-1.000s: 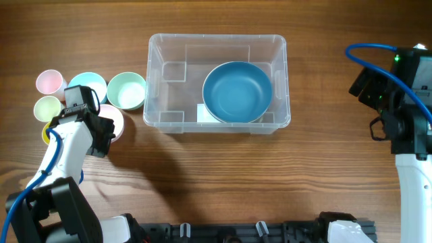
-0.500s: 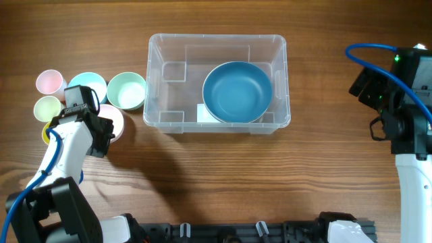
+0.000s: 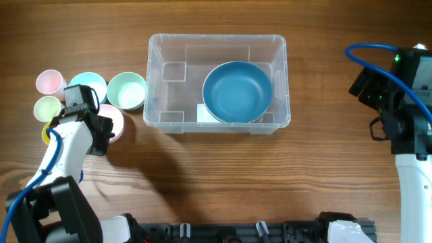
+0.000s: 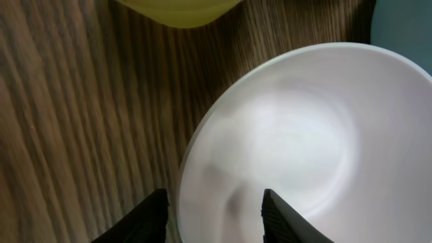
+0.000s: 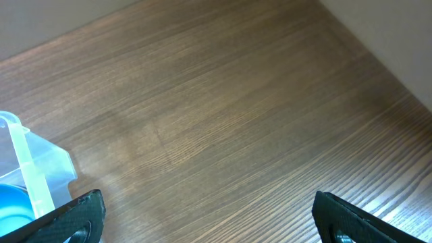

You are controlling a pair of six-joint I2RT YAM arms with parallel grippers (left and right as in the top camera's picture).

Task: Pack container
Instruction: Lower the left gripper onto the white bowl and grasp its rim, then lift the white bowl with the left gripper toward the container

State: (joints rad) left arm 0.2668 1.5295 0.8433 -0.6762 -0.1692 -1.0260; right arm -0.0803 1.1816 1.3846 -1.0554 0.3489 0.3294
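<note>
The clear plastic container (image 3: 156, 81) stands at the table's middle with a large blue bowl (image 3: 237, 92) inside it on the right. My left gripper (image 3: 101, 129) is over a white bowl (image 3: 113, 119) to the container's left. In the left wrist view the open fingers (image 4: 212, 212) straddle the white bowl's (image 4: 304, 148) near rim, one outside and one inside. My right gripper (image 3: 368, 88) hangs open and empty over bare wood at the far right (image 5: 209, 216); the container's corner (image 5: 27, 169) shows at that view's left edge.
Left of the container sit a green bowl (image 3: 126, 90), a light blue bowl (image 3: 88, 84), a small pink bowl (image 3: 49, 82), a small pale green bowl (image 3: 47, 107) and a yellow bowl (image 3: 46, 133), partly under my left arm. The yellow bowl also shows in the left wrist view (image 4: 179, 10).
</note>
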